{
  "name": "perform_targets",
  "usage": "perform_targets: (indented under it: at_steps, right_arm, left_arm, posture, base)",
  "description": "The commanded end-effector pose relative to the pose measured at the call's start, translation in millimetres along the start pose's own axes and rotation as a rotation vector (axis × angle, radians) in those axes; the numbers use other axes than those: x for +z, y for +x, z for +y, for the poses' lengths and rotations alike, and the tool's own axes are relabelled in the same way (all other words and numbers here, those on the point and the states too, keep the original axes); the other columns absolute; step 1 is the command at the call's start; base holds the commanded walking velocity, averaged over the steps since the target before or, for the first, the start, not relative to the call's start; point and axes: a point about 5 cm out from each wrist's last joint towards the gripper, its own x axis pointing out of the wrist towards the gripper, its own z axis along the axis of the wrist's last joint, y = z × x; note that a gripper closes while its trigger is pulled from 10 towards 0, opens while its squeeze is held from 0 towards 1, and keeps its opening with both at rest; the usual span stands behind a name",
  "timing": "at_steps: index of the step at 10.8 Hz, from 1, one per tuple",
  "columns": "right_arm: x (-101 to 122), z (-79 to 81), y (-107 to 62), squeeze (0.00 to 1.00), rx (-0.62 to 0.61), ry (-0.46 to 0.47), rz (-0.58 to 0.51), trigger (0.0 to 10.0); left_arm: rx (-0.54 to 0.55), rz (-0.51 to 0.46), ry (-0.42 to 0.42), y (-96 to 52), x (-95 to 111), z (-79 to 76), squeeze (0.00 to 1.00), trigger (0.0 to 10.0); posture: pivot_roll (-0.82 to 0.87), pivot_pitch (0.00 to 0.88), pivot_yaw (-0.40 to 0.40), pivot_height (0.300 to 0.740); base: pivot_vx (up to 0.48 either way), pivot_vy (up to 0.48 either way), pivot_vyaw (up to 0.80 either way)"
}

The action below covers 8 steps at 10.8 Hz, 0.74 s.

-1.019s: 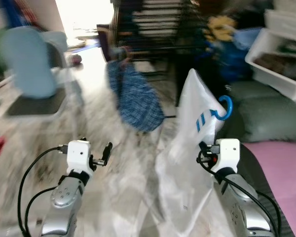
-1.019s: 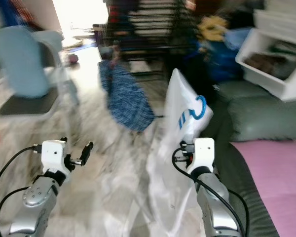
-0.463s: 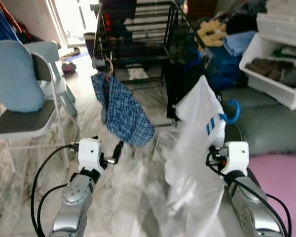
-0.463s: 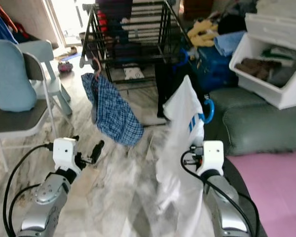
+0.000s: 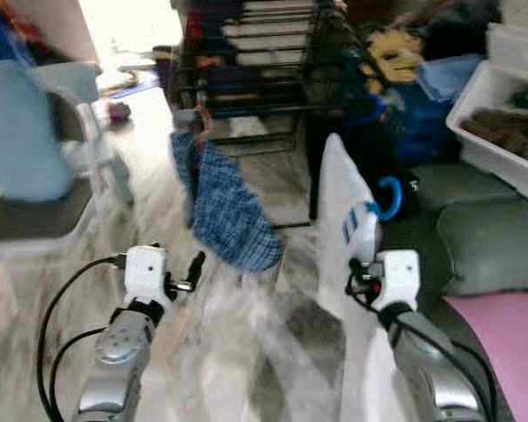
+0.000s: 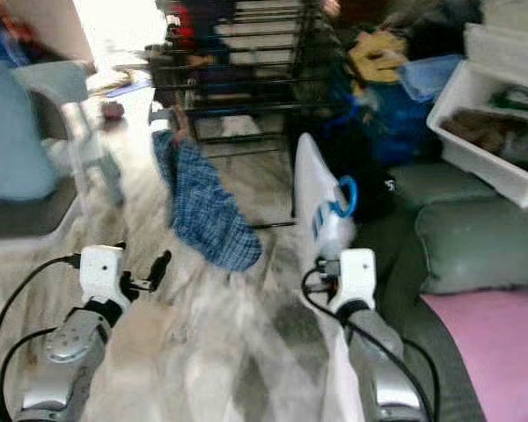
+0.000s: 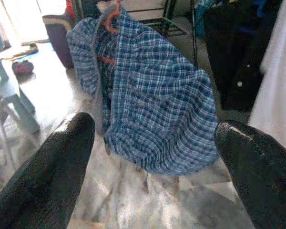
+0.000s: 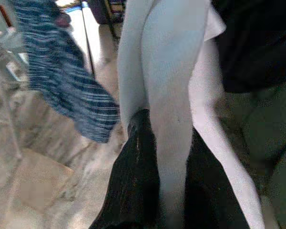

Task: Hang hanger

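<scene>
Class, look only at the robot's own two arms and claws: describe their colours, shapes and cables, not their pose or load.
Both forearms are silver metal with rounded segments. Each ends in a boxy white wrist block, from which loose black cables loop back along the arm. The left claw has two long, rounded, glossy black fingers. The right claw has matching black fingers. No markings are legible.

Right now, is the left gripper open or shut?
Open. The left gripper has its two black fingers far apart, holding nothing, with the checked shirt beyond.

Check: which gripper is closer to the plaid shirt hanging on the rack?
Left. The left gripper sits just below the plaid shirt, open. The right gripper is off to the side, shut on the white shirt.
</scene>
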Motion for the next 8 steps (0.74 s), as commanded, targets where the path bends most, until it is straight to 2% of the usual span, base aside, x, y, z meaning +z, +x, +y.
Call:
perform_targets:
  at_steps: [1,4,6,8]
  right_arm:
    - [8.3,-4.8,0.8,0.0,-0.009,-0.005,-0.029,10.0]
    - [6.7,-3.2,1.8,0.0,0.002,-0.008,-0.017,10.0]
    - [-1.5,2.8,3.4,0.0,0.045,-0.002,0.045,10.0]
    - [-4.9,4.3,4.8,0.0,0.06,0.003,0.069,10.0]
  left_arm:
    - [-0.02,0.0,0.005,2.0,1.3,-4.8,0.0,10.0]
    - [-0.026,-0.001,0.004,3.7,3.0,-5.4,0.0,10.0]
    - [-0.026,0.01,-0.015,4.6,1.9,-5.8,0.0,10.0]
    - [-0.044,0.0,0.016,6.0,4.0,-8.4,0.0,10.0]
  posture:
    - [-0.15,0.0,0.018,0.74]
    - [-0.15,0.0,0.018,0.74]
    - [-0.14,0.0,0.015,0.74]
    - [-0.14,0.0,0.016,0.74]
  base:
    - [0.345,0.334,0.0]
    - [0.345,0.333,0.0]
    - [0.309,0.366,0.0]
    - [0.298,0.377,0.0]
